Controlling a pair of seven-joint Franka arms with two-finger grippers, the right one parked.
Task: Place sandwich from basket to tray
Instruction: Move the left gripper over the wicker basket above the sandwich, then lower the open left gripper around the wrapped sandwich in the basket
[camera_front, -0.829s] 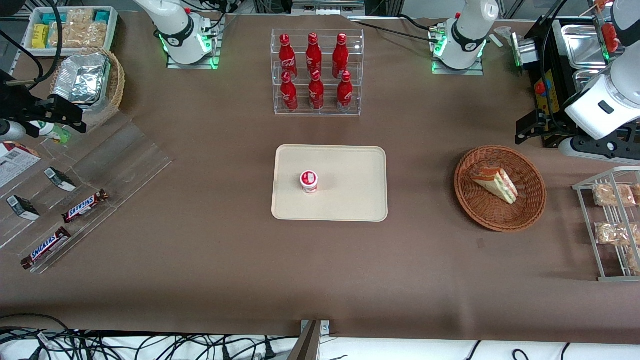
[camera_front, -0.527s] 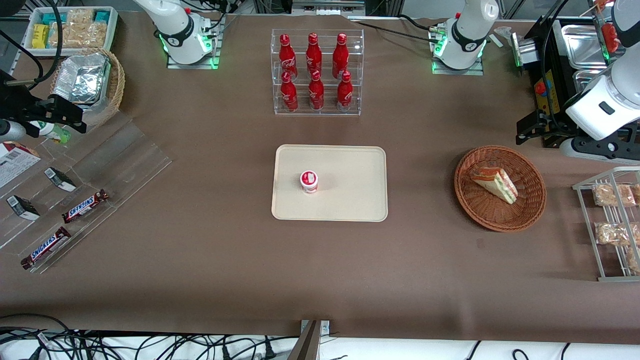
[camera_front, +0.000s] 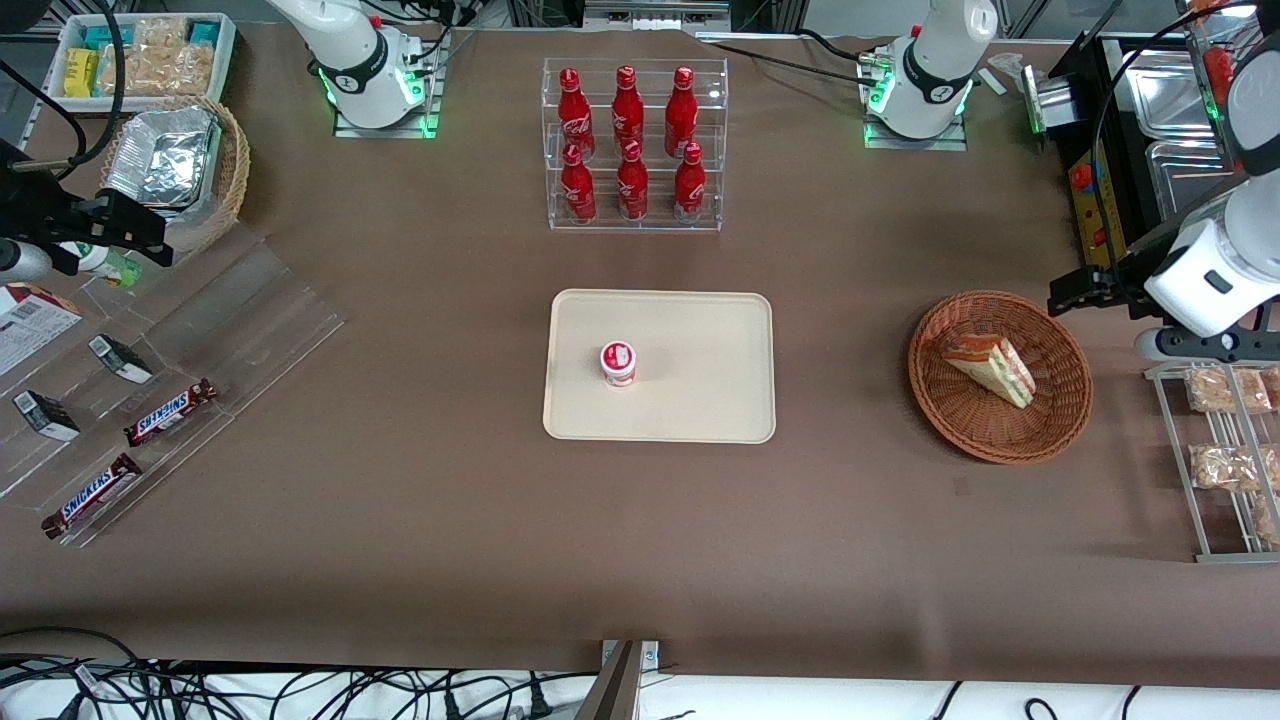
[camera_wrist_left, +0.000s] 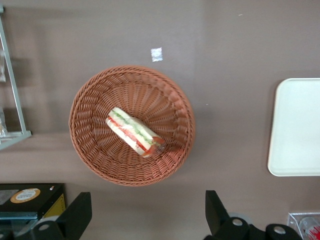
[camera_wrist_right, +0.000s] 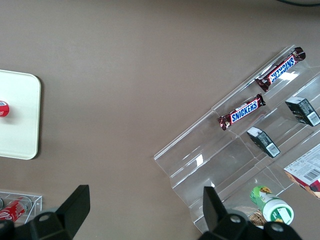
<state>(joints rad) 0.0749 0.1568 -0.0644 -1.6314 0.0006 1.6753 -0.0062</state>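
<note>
Brown matte cloth covers the whole table (camera_front: 420, 520), w/ a few soft creases near the front edge; a tangle of black cables (camera_front: 250, 690) hangs off the edge nearest the front cam. Mid-table sits the cream tray (camera_front: 700, 400), flat, w/ a small red-and-white lidded cup (camera_front: 618, 362) standing on it. Farther from the front cam than the tray is a clear acrylic rack (camera_front: 634, 145) holding six red cola bottles in two rows. Toward the working arm's end lies the round reddish-brown wicker basket (camera_front: 1060, 410); the sandwich (camera_front: 988, 368) lies in it on its side, wedge w/ green/red filling layers showing, wrapped in clear film. In the left wrist view the sandwich (camera_wrist_left: 135, 132) sits roughly mid-basket (camera_wrist_left: 90, 145), and the tray's (camera_wrist_left: 295, 127) rounded edge shows well apart from the basket. The gripper (camera_wrist_left: 145, 217) hangs above the table just beside the basket rim, fingers (camera_wrist_left: 75, 215) spread wide apart, nothing between them. A wire rack (camera_front: 1200, 470) w/ crumbly snack packs stands beside the basket at the table's end. Toward the parked arm's end: clear stepped display (camera_front: 200, 330) w/ two Snickers bars (camera_front: 170, 412) and small dark boxes, a lighter wicker basket w/ a foil container (camera_front: 165, 155), and a white bin of snacks (camera_front: 140, 55).
</note>
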